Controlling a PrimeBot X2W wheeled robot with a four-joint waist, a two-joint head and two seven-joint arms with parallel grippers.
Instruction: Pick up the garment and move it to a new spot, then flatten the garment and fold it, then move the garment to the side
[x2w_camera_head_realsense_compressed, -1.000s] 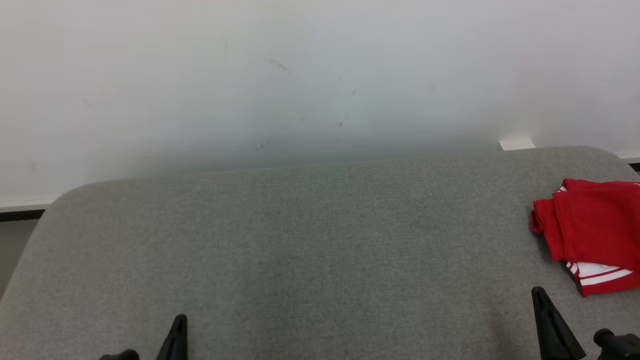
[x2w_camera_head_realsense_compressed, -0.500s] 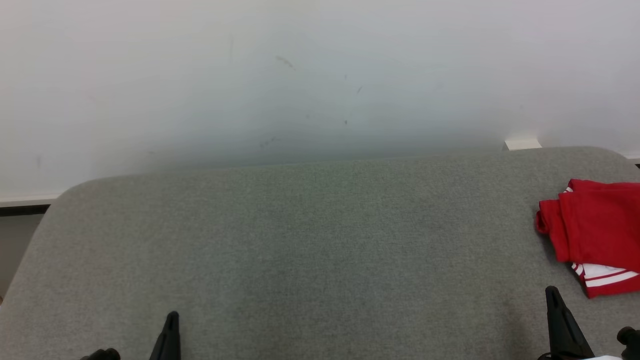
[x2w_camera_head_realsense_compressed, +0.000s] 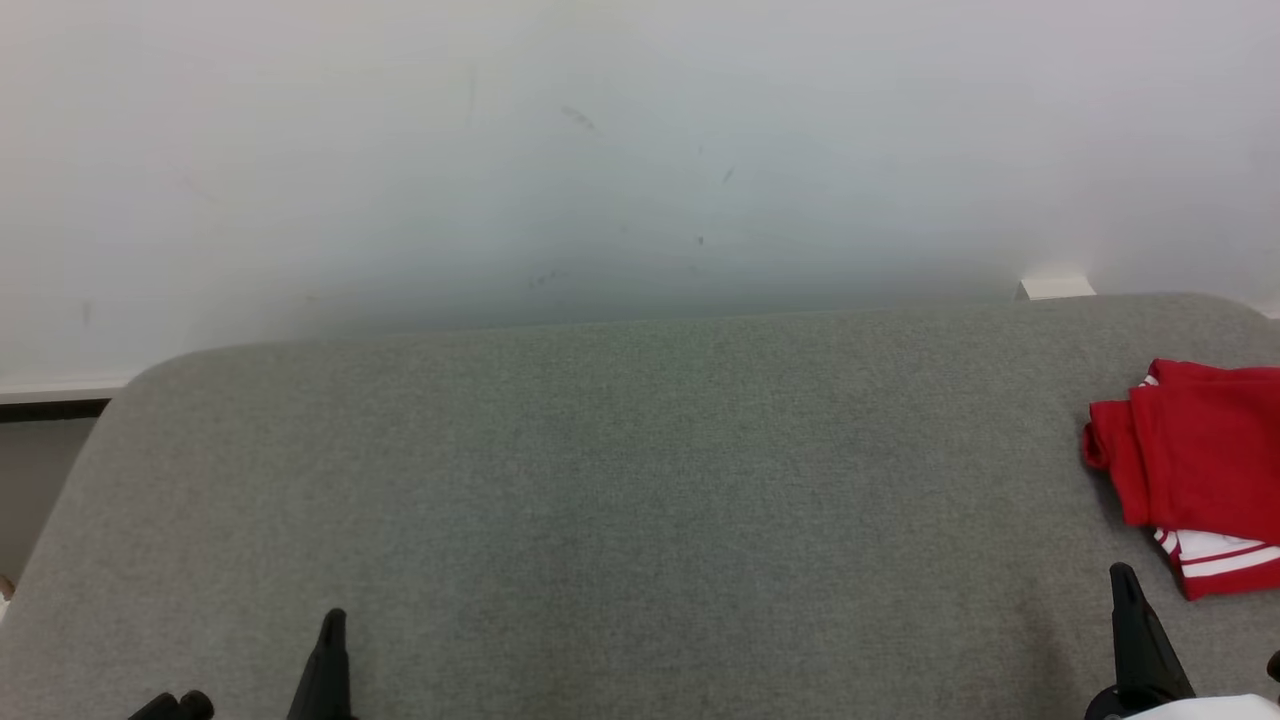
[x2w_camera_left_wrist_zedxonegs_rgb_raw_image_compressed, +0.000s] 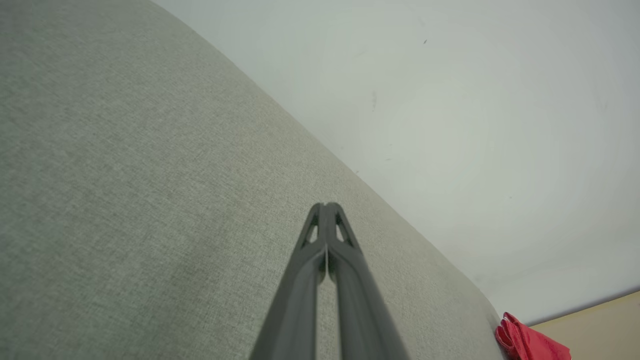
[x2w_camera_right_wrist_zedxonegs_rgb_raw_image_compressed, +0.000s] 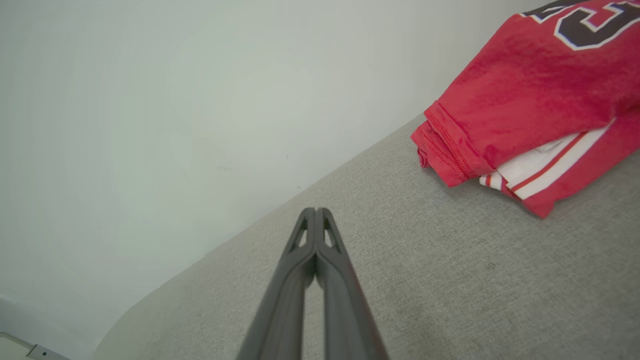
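— Head camera has swung slightly left, shifting everything rightward in view. Holding anything?
— No: left pincer (x2w_camera_left_wrist_zedxonegs_rgb_raw_image_compressed: 326, 206) and right pincer (x2w_camera_right_wrist_zedxonegs_rgb_raw_image_compressed: 316, 210) are both closed, empty. Folded red garment (x2w_camera_head_realsense_compressed: 1200, 450) lies at the grey tabletop's (x2w_camera_head_realsense_compressed: 620, 480) right side, near the right pincer.

The garment (x2w_camera_head_realsense_compressed: 1195, 455) was red with white stripes and dark, white-edged lettering. It lay folded into a flat bundle at the far right of the grey counter (x2w_camera_head_realsense_compressed: 600, 480), its striped layers showing at the near edge.
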